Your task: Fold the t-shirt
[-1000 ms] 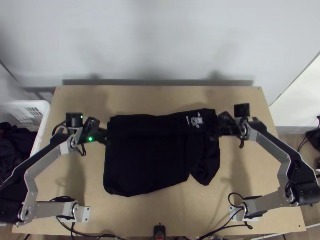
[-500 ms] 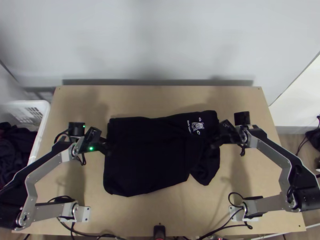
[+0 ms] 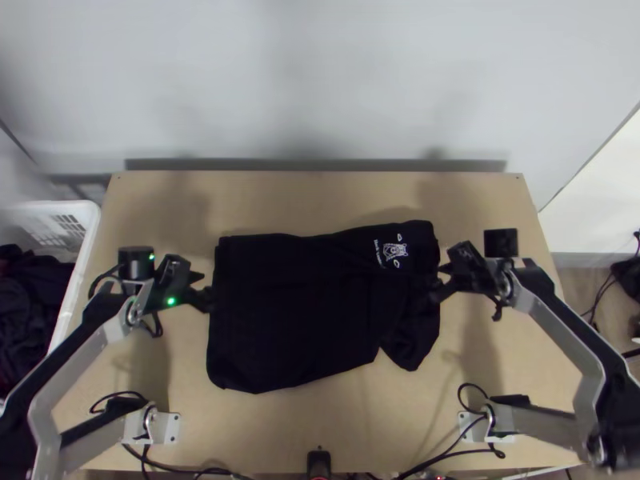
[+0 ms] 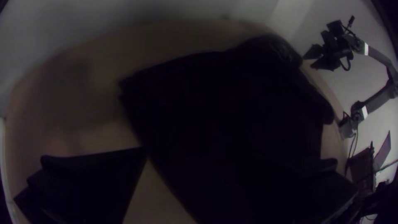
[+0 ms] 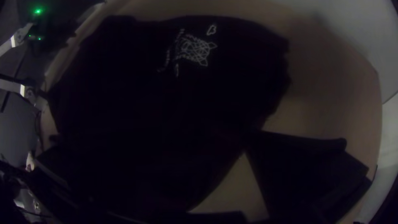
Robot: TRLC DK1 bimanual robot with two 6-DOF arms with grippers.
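The black fabric t-shirt (image 3: 296,320) is apparently part-folded; further folding is needed; left hand (image 3: 207,289) and right hand (image 3: 438,282) are spread open.

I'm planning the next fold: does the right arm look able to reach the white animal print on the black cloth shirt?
Probably yes: its open hand is by the black shirt, close to the print, which lies face up, uncovered.

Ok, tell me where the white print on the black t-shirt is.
In the top view, the white print sits near the far right corner of the black t-shirt, up and left of the right gripper.
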